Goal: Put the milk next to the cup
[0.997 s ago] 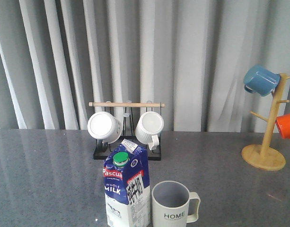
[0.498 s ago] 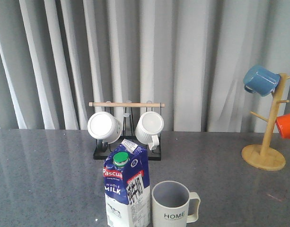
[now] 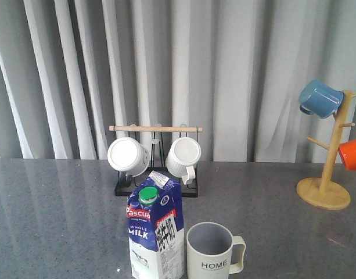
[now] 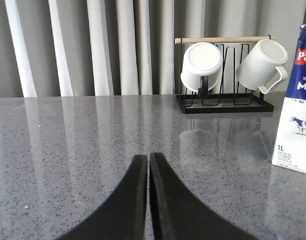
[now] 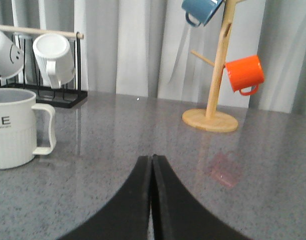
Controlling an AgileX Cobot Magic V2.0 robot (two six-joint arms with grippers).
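Observation:
The blue-and-white milk (image 3: pixel 156 232) carton with a green cap stands upright near the table's front edge, and its lower side also shows in the left wrist view as milk (image 4: pixel 297 110). Just right of it, a small gap apart, stands the pale "HOME" cup (image 3: pixel 211 253), handle to the right; the right wrist view catches the cup (image 5: pixel 13 127) too. My left gripper (image 4: pixel 149 157) is shut with nothing in it, well to the left of the carton. My right gripper (image 5: pixel 152 159) is shut and empty, to the right of the cup. Neither gripper shows in the front view.
A black rack (image 3: pixel 156 189) with a wooden bar holds two white mugs (image 3: pixel 183 157) behind the carton. At the far right a wooden mug tree (image 3: pixel 326 186) carries a blue mug (image 3: pixel 320 99) and an orange mug (image 3: pixel 352 154). Grey curtains hang behind the speckled table (image 3: pixel 56 221).

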